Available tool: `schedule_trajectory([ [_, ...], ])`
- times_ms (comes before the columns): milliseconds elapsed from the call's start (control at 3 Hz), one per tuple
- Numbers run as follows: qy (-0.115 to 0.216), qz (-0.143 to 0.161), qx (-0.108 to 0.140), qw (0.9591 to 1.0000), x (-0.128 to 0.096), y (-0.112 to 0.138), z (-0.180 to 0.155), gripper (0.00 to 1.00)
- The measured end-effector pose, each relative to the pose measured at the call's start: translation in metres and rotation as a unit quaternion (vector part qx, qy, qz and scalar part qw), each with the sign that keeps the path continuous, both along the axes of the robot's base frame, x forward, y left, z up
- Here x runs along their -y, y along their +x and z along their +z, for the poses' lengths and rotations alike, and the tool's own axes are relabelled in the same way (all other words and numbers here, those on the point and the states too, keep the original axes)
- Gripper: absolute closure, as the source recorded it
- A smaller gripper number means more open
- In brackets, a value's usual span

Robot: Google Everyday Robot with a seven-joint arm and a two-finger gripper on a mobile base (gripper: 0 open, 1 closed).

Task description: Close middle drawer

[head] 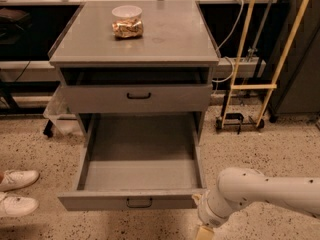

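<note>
Camera view: middle drawer (140, 171) pulled far out; end effector (204, 232) beside its front-right corner, grip unreadable.

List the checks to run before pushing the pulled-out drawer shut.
1. Middle drawer state: pulled far out, needs closing; ok to proceed.
2. Inside of tray: nothing visible to jam it; ok.
3. Pincer position: at the bottom edge of the view, by the front panel's right corner, not centred on the handle; not ok.
4. Pincer contact with the panel: cannot tell.
5. White shoes on the floor: left of the drawer and apart from it; ok.
6. Container on the cabinet top: set back from the front edge; ok.
</note>
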State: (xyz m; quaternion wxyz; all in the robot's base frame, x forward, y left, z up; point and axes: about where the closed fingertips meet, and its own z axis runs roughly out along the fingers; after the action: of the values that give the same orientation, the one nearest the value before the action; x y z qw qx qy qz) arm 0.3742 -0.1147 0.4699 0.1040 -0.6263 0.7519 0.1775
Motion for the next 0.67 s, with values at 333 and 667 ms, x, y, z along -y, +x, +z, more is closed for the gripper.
schedule_trajectory([
  [333,-0.016,0.004,-0.005,0.9999,-0.003,0.009,-0.042,0.00],
  [667,-0.031,0.010,0.005,0.9995,-0.014,0.028,-0.064,0.00],
])
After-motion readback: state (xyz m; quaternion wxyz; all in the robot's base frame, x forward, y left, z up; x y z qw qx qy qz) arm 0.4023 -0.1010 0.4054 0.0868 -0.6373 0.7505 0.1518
